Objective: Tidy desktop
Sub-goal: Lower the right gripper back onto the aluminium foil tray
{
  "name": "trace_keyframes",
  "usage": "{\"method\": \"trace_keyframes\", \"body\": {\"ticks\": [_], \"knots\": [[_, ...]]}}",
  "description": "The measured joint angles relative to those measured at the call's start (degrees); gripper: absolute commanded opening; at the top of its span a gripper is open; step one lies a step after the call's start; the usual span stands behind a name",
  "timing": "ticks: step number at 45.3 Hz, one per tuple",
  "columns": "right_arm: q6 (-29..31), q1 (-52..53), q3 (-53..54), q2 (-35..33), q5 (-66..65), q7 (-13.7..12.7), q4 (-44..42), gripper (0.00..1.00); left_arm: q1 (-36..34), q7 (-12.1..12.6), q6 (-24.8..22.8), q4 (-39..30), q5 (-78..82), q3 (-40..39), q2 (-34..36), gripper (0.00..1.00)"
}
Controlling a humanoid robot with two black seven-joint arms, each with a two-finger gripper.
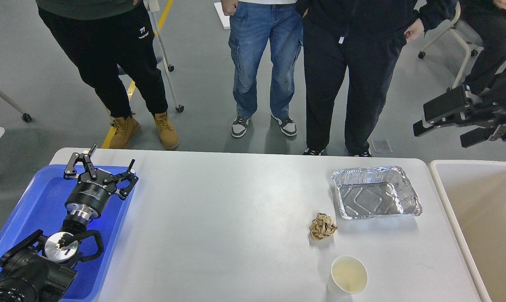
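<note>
**Two open hands, three things on the white table**

The left gripper is at the lower left of the frame, over the blue tray. Its fingers are spread apart and hold nothing. The right gripper hangs at the right edge, above the floor, fingers apart and empty too.

The desktop fills the lower middle. Its left and middle parts are bare. On its right side sit a foil pan, a crumpled paper ball and a paper cup. A beige bin stands at the far right. Three people stand behind the table.
</note>
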Motion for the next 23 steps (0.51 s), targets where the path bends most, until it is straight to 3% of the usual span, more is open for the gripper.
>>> {"method": "trace_keyframes", "body": {"ticks": [23], "knots": [[0.39, 0.17, 1.5, 0.83, -4.74, 0.09, 0.72, 1.0, 0.0, -0.02, 0.0, 0.0, -0.01, 0.02, 0.0, 1.0]]}}
